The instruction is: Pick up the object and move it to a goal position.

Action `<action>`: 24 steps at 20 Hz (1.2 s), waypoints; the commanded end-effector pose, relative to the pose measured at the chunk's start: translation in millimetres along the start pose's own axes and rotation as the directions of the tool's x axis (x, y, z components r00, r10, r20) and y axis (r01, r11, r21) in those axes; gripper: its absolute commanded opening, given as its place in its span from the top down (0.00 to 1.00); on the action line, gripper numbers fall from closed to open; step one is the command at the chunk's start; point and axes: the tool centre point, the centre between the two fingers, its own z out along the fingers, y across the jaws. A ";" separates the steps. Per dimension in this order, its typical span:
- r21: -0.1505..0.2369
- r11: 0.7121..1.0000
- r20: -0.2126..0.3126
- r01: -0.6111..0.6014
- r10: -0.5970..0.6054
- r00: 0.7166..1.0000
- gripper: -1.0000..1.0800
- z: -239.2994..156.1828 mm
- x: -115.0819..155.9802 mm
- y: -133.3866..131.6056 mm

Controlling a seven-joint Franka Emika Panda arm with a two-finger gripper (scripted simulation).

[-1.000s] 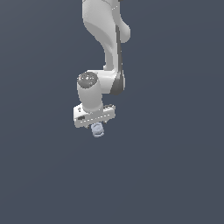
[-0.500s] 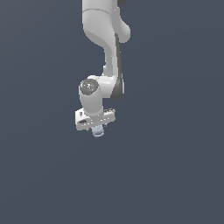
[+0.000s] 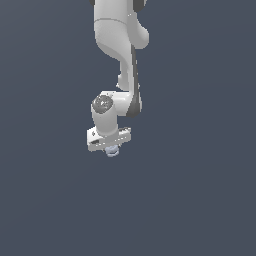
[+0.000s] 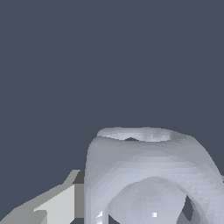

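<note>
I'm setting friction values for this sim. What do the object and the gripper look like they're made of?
The object looks like pale blue-grey glossy plastic or glazed ceramic: smooth faceted surface with small bright highlights, faintly translucent; the render leaves it open. The gripper looks like matte white painted plastic or metal, evenly shaded, without sharp reflections.

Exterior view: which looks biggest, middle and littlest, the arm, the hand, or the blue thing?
1. Arm, biggest.
2. Hand, middle.
3. Blue thing, littlest, only peeking out under the hand.

The pale blue-grey ringed object [image 3: 112, 151] sits gripped between the fingers [image 4: 52, 205].
</note>
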 end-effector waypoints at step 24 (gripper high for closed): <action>-0.001 1.000 0.001 0.001 -0.001 1.000 1.00 -67.0 13.1 -54.1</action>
